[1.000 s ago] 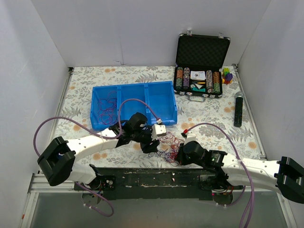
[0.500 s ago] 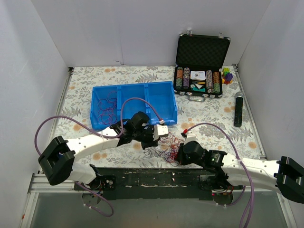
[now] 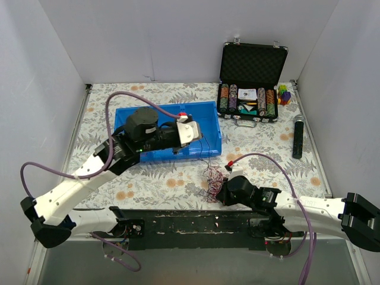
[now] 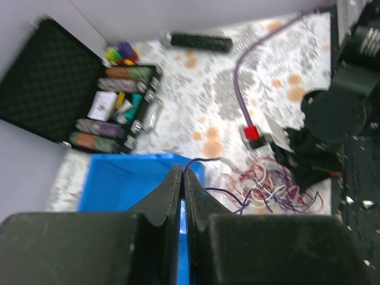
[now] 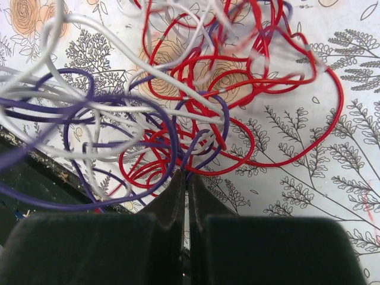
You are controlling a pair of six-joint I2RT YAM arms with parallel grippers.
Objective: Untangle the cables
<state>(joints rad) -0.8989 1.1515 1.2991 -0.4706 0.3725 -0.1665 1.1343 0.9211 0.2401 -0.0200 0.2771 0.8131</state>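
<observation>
The cables (image 3: 212,178) are a tangle of red, purple and white wires on the floral tablecloth near the front edge. The tangle fills the right wrist view (image 5: 196,113) and lies lower right in the left wrist view (image 4: 267,187). My left gripper (image 3: 197,135) is raised over the blue bin, shut (image 4: 182,171) on one purple wire (image 4: 205,160) that runs down to the tangle. My right gripper (image 3: 221,192) sits low at the tangle's near right side, shut (image 5: 186,177) on purple strands at its near edge.
A blue three-compartment bin (image 3: 209,108) stands behind the tangle; its left compartment holds red cables (image 3: 132,133). An open black poker-chip case (image 3: 252,62) is at the back right, coloured pieces (image 3: 285,94) beside it, and a black cylinder (image 3: 297,136) lies at right.
My left arm has risen and swung back over the blue bin, drawing a purple wire out of the tangle. The tangle has stretched toward the bin. The right gripper has stayed put.
</observation>
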